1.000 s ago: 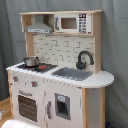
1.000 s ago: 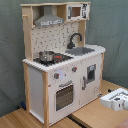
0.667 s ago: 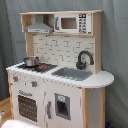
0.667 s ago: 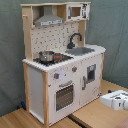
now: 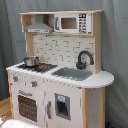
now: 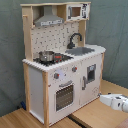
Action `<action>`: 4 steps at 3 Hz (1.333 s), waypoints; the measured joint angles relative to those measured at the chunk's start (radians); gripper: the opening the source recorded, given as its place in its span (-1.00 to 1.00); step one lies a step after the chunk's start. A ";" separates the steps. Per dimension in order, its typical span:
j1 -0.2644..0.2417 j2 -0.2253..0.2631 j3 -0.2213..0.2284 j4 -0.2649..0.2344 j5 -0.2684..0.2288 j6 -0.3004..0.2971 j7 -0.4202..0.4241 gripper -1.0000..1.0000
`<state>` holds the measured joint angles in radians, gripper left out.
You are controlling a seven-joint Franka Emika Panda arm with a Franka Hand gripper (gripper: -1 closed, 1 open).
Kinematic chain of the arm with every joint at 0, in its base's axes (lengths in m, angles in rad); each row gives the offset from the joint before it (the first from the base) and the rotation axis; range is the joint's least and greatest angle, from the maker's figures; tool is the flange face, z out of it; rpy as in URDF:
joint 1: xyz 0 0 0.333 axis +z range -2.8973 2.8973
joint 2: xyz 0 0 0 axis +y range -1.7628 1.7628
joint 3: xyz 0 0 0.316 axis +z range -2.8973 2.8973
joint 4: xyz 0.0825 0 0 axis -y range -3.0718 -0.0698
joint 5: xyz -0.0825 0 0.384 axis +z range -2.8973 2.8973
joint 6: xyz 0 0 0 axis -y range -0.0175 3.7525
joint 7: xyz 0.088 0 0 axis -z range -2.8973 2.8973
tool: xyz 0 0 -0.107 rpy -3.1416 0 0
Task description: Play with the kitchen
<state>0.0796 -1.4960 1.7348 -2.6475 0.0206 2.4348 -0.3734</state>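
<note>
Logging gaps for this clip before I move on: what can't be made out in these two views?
- Gripper: second exterior view, cut by the right edge; finger state unreadable. Only a white sliver shows at the first exterior view's bottom left.
- Pot contents: hidden by its rim in both exterior views.
- Oven interior: dark behind the window.
- Microwave button labels: too small.
- Kitchen base: cut by the first exterior view's bottom edge.

Grey curtain (image 5: 115, 45); wooden tabletops (image 6: 95, 116)
</note>
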 joint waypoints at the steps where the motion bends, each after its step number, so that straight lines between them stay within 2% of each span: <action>1: -0.014 -0.003 0.010 0.001 -0.001 0.003 0.108 1.00; 4: -0.079 -0.013 0.015 0.004 -0.026 0.054 0.450 1.00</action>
<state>0.0006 -1.5089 1.7503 -2.6436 -0.0052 2.4892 0.0762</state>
